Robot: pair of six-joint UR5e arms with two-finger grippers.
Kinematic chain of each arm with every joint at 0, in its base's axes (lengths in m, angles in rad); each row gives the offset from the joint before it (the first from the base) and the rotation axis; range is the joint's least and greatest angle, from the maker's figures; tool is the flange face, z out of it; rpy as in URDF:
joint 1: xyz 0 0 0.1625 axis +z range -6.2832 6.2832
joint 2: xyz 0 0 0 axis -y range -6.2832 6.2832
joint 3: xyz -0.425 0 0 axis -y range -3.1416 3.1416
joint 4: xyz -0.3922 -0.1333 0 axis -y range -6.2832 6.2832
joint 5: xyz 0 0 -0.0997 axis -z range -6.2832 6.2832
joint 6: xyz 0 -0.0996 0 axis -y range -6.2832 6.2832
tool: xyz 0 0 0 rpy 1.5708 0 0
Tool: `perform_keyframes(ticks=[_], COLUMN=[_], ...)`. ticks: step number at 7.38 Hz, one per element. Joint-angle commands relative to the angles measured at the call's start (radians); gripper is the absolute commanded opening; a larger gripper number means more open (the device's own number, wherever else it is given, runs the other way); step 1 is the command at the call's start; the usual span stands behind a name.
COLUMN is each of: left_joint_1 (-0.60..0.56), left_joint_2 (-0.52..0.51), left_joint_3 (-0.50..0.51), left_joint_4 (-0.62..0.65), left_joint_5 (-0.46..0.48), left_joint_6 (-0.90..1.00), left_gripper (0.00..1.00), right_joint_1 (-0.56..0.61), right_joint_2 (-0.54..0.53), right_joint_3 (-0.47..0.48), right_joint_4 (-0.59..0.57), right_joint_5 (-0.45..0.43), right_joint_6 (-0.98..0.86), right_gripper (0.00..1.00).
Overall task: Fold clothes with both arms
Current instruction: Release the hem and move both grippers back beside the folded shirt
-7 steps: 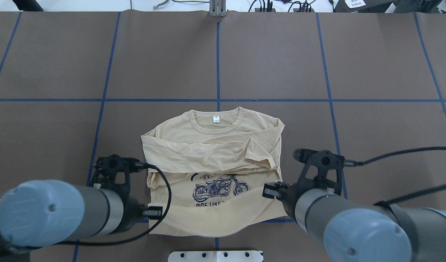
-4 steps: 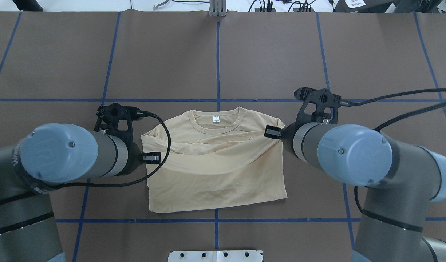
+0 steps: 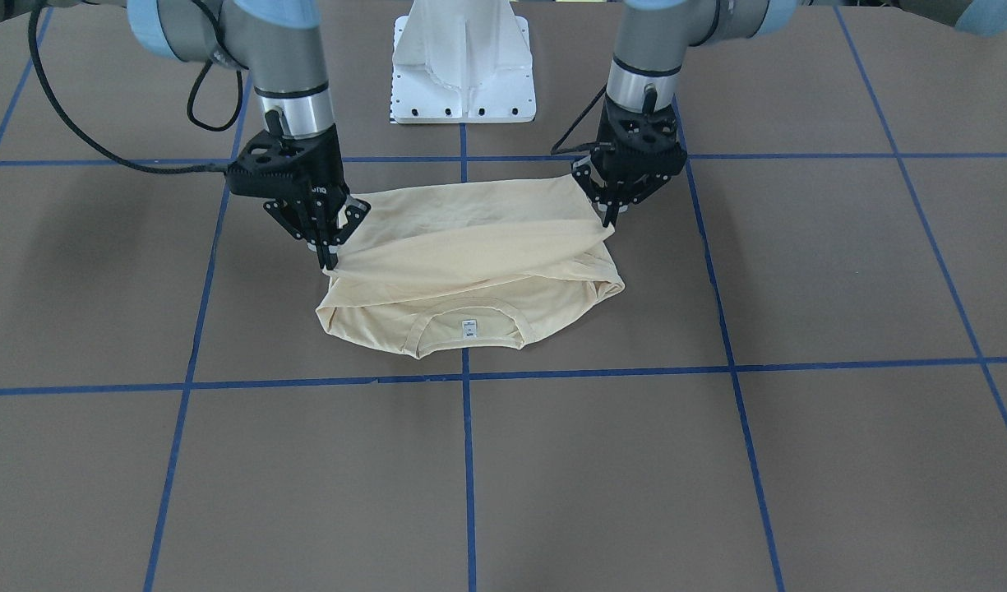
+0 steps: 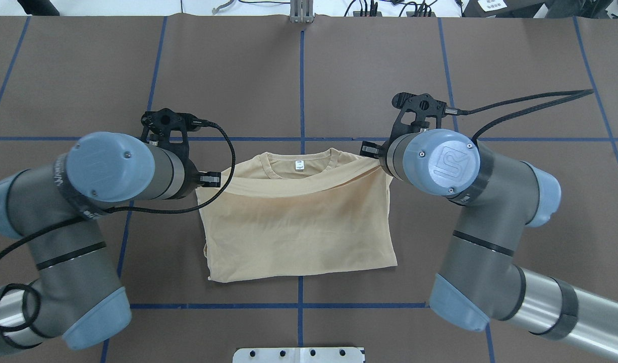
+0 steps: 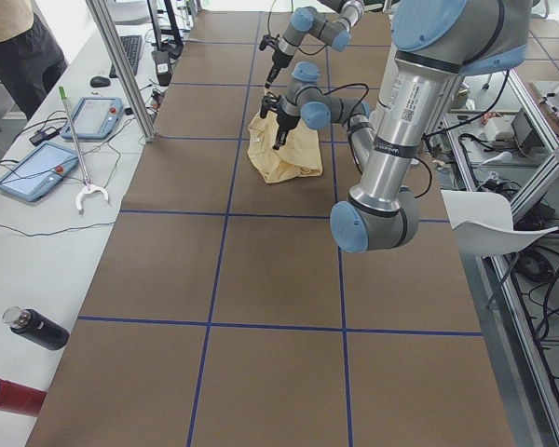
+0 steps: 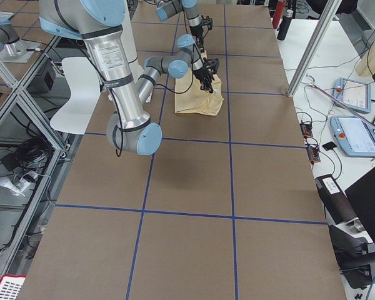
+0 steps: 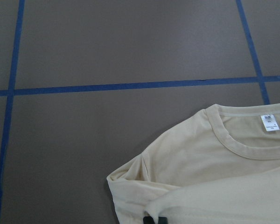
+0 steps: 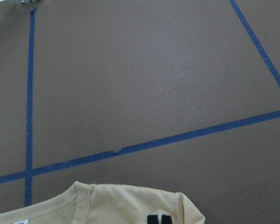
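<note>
While the left gripper [image 3: 608, 219] and right gripper [image 3: 326, 261] each pinch a raised corner, the cream shirt [image 4: 298, 227] lies folded, print hidden, on the surface [image 4: 389, 75]. Its white neck label [image 4: 299, 164] shows.

Silver-grey left arm [image 4: 56, 229] and right arm [image 4: 475, 252], blue joint caps [image 4: 109, 160], black cables [image 4: 231, 151], perhaps a UR logo [image 4: 447, 160]

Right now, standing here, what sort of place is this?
Probably a robotics lab: a left arm and right arm hold a shirt on a table gridded with blue tape, with control tablets alongside.
</note>
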Motion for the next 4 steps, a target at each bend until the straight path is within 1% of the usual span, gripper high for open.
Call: perform_keyframes(ticks=[1, 2, 3, 4], left_joint_1=[-0.009, -0.015, -0.018, -0.018], left_joint_2=[-0.035, -0.035, -0.035, -0.033], left_joint_3=[0.222, 0.224, 0.224, 0.219], left_joint_4=[-0.204, -0.212, -0.214, -0.214], left_joint_5=[0.020, 0.020, 0.020, 0.020], left_joint_6=[0.040, 0.083, 0.095, 0.103], left_gripper=[0.00, 0.10, 0.51, 0.96], right_joint_1=[0.020, 0.023, 0.024, 0.026], right_joint_2=[0.007, 0.007, 0.007, 0.009], right_joint_3=[-0.181, -0.181, -0.181, -0.178], right_joint_4=[0.198, 0.196, 0.190, 0.190], right_joint_5=[0.000, 0.004, 0.004, 0.009], right_joint_6=[-0.014, -0.025, -0.032, -0.041], right_gripper=[0.02, 0.56, 0.95, 1.00])
